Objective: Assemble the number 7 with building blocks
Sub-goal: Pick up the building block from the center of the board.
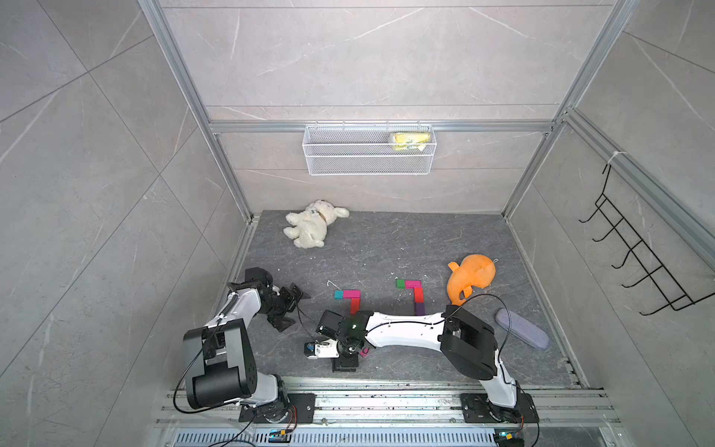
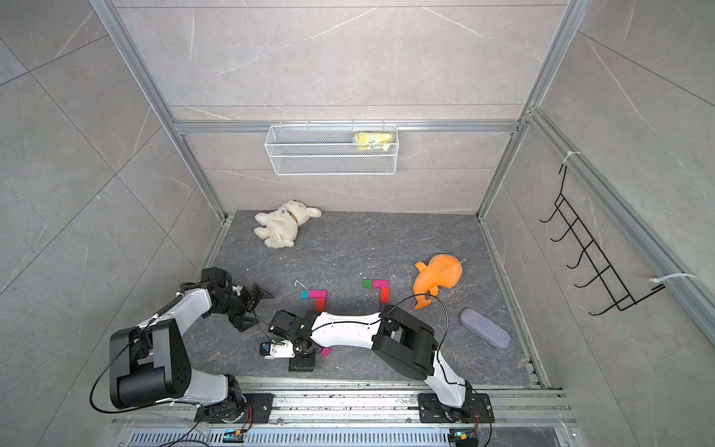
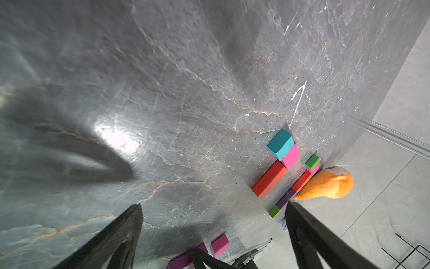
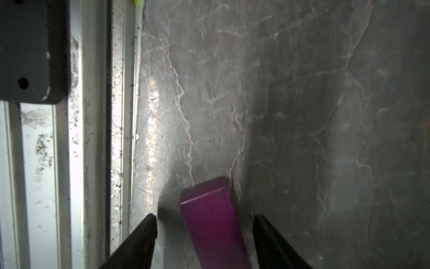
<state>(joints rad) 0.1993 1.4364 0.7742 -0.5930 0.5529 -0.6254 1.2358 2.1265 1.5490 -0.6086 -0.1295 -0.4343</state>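
The right gripper (image 4: 204, 217) is sitting low on the tabletop (image 1: 387, 247) at the bottom centre of both top views. It is straddling a purple rectangular block (image 4: 213, 223), with its jaws spread and a gap showing along each long side, so it is not pinching anything yet. The left gripper (image 1: 295, 310) is hanging wide open and empty at the left of a top view. A pink square block (image 1: 364, 351) is lying just beside the purple one. Right of centre, the finished 7 (image 1: 414, 294) is lying near the orange plush toy (image 1: 470, 278). The unfinished 7 (image 1: 350, 298) at centre is showing only a teal and magenta bar with a red block (image 1: 354, 306) below it. The robot seems to be picking up the next piece of that column. The next move is calling for the jaws to press squarely on the long sides, then a lift and a carry up the frame, setting the purple block end to end against the red one's lower end without nudging it.
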